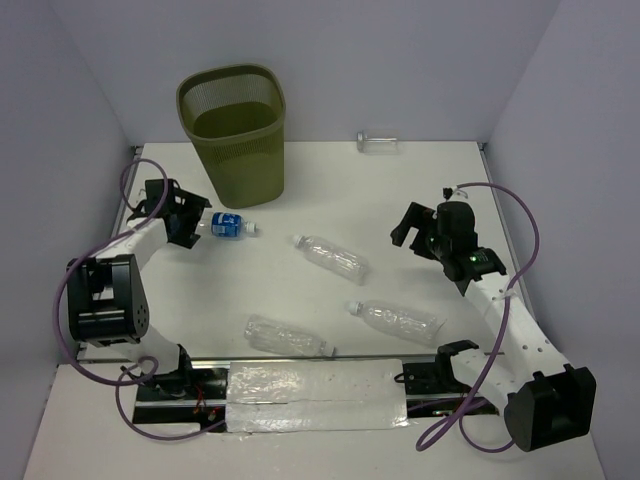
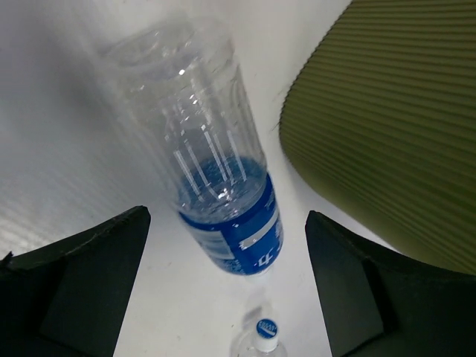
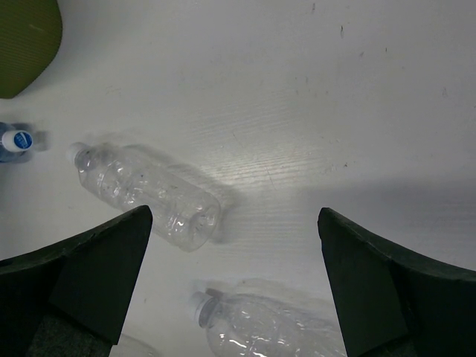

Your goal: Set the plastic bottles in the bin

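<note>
The olive-green mesh bin (image 1: 245, 170) is standing upright far left, a blue-labelled bottle (image 1: 228, 226) is lying just beside it, three clear bottles (image 1: 332, 257) are lying scattered mid-table, and a fifth bottle (image 1: 377, 144) is lying at the far edge.

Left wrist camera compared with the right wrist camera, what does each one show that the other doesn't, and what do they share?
Only the left wrist view clearly shows the blue label of the labelled bottle, framed by the open left gripper. Only the right wrist view shows a clear bottle and part of a second clear bottle, both label-less, lying on the table ahead of the open right gripper. Both show the green bin, the white table and the labelled bottle.
</note>
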Motion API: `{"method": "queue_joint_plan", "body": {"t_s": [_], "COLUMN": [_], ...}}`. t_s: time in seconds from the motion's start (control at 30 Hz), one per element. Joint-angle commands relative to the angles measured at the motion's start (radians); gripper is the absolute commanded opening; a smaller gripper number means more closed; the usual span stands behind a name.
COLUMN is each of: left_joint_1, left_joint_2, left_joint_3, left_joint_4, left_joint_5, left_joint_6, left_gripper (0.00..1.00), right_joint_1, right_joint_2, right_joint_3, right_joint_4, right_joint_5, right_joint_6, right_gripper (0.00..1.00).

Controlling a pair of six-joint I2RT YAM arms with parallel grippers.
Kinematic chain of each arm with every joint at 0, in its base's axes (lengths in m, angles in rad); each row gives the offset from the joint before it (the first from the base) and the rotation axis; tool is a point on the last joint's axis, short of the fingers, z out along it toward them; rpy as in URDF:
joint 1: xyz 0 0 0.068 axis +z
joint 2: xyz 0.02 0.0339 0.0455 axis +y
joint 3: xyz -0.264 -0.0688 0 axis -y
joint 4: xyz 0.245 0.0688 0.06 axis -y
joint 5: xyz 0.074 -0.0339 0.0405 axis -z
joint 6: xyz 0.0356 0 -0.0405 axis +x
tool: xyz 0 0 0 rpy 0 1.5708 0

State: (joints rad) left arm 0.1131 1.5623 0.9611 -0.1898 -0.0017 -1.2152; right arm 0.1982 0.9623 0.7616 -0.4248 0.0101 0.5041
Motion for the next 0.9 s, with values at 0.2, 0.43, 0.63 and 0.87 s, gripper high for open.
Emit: {"method": "queue_joint_plan", "body": {"t_s": [0.2,0.43,0.63,0.87], "left_joint_1": [0.017,0.02,0.02,0.019], "left_joint_2": [0.137,0.225,0.159,-0.154], "left_joint_3": [0.076,0.097,0.119,0.192], "left_joint_4": [0.096,0.124,0.027,-0.16], "left_joint_5": [0.006,-0.026,-0.064,-0.136], "left_joint_6": [-0.03,-0.052,0.009,0.266], "left_gripper": [0.99,0.96,0.65,0.56], "right_joint_1": [-0.003,-0.003,-0.003,-0.003], "right_joint_2": [0.021,0.029,-0.011,-0.02], "right_joint_3": [0.044,0.045,0.036,0.064], "right_joint_4": [-0.028,-0.038,-0.071,-0.098], "right_joint_5": [-0.006,-0.006,0.021,-0.002], "right_joint_6": [-0.022,-0.013,-0.004,0.005], "right_gripper": [1.0,1.0,1.0,1.0]}}
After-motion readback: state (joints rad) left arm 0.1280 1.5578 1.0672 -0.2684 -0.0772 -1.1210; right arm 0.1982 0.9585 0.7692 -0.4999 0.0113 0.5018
